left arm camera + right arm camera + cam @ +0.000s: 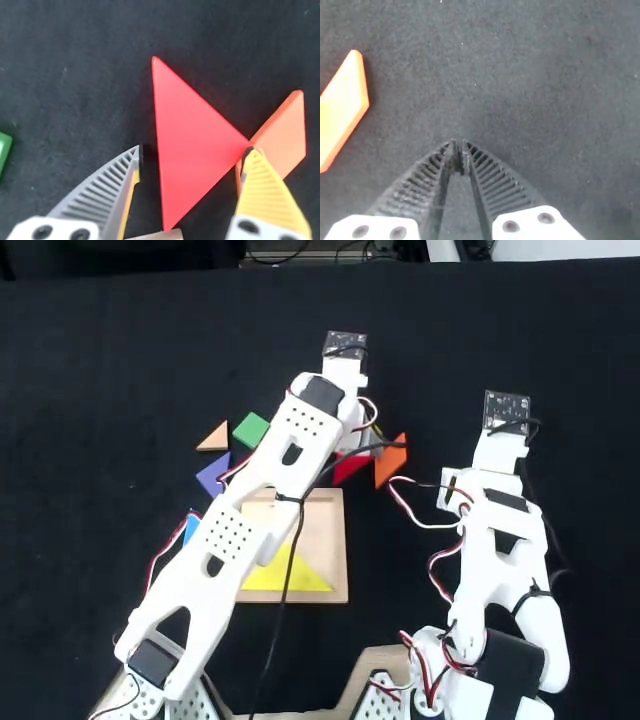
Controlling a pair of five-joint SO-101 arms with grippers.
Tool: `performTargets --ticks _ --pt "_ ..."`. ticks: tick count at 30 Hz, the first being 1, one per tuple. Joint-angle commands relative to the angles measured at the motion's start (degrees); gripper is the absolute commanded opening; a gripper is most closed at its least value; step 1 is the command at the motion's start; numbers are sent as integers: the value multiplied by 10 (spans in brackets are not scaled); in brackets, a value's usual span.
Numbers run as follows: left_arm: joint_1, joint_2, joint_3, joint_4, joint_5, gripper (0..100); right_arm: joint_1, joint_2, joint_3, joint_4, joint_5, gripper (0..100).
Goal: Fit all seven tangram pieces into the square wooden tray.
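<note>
I see the pieces as flat, matte, sharp-edged shapes in solid colours on a fuzzy black cloth (110, 370). The square wooden tray (325, 530) is pale, smooth wood, and a large yellow triangle (285, 575) lies flat in it along the near edge. Beyond the tray's far corner lies the red triangle (192, 135), large and smooth, and one of its corners meets the orange parallelogram (282, 132). Farther to the side are a green square (250, 428), a small tan triangle (212, 438) and a purple piece (213, 477), set close together. A blue piece (190, 530) pokes out from under the arm beside the tray. My left arm (290, 445), white perforated plastic, stretches diagonally across the tray with its wrist pitched down over the red triangle. The left gripper (192, 151) is spread wide and straddles that triangle. Its yellow ribbed finger (262, 185) sits at the corner where red meets orange, while its grey ribbed finger (112, 187) stands off the opposite edge with a strip of cloth between. My right arm (500, 530) stands upright and folded, well clear of the tray. The right gripper (457, 152) is pinched closed on nothing above bare cloth, with the orange parallelogram off to one side. Each wrist carries a small dark board, and any print on it is too small for me to read.
</note>
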Motion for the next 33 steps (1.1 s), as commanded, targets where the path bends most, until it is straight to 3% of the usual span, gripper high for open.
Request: performTargets --ticks 1,10,19,25,33 --pt "-1 -7 -22 16 -7 316 -10 3 -22 -11 20 11" --pt "-40 -7 -22 -27 -2 298 -10 3 -22 -11 23 11" --pt "-19 -11 -53 -12 47 299 -10 3 -22 -11 23 11" --pt "-8 -8 -69 -47 213 299 -23 3 -22 -11 24 11" --pt "-29 -12 2 -37 215 298 -23 3 -22 -11 24 11"
